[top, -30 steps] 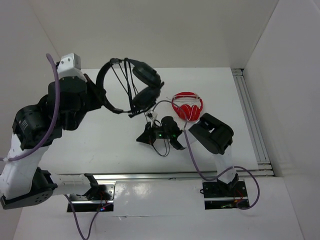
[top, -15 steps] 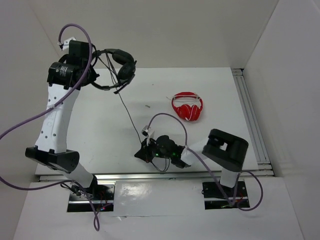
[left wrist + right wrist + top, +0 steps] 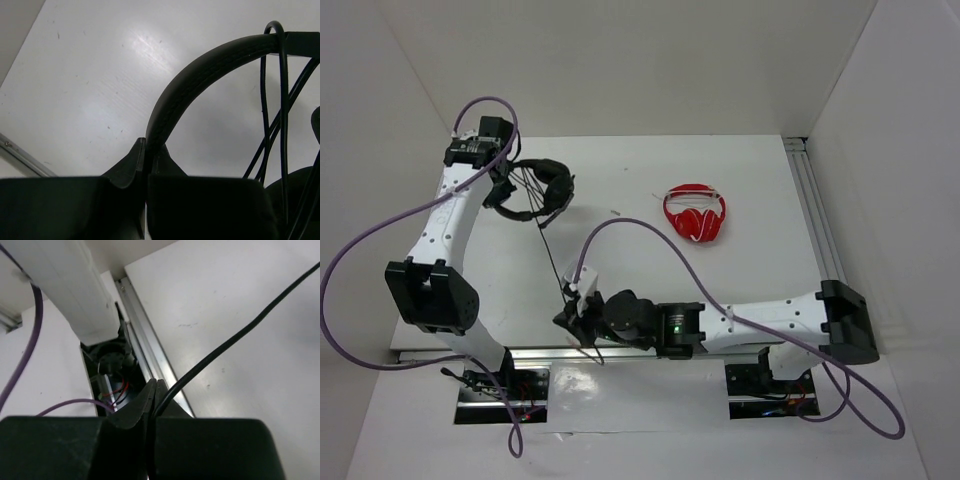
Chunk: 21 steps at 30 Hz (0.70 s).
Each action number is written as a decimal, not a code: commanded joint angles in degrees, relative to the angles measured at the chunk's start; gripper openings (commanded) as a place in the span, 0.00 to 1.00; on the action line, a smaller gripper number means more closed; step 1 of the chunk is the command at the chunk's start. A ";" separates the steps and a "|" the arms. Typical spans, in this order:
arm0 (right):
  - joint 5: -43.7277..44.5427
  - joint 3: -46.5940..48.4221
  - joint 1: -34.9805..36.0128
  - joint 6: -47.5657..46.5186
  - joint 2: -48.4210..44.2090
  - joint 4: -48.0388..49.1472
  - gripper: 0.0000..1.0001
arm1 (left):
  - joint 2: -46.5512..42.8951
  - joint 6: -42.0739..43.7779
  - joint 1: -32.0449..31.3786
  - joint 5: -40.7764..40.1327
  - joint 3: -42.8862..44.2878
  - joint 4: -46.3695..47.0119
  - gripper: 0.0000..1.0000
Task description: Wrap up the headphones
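Two clamped | left end effector grips headband of headphones | right end effector pinches cable

One black headphones, one red headphones.

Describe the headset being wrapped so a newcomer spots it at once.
On the white table, look to the far left, where the left claw grips a headband. That is the headset: all black, with a thin cable running down to the right claw. The other pair, lying further right, is red and white and unheld.
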 commanded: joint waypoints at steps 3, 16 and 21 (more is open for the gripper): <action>12.14 11.94 -1.58 -9.75 -4.65 -16.95 0.00 | -6.19 1.28 -0.47 2.25 -7.80 7.55 0.00; 12.06 32.00 -21.37 -26.48 -1.75 -32.10 0.00 | -19.30 13.79 -28.84 2.54 -27.15 9.93 0.00; 14.26 28.14 -26.73 -29.99 -2.27 -29.48 0.00 | -25.28 12.21 -37.63 1.39 -26.12 2.66 0.00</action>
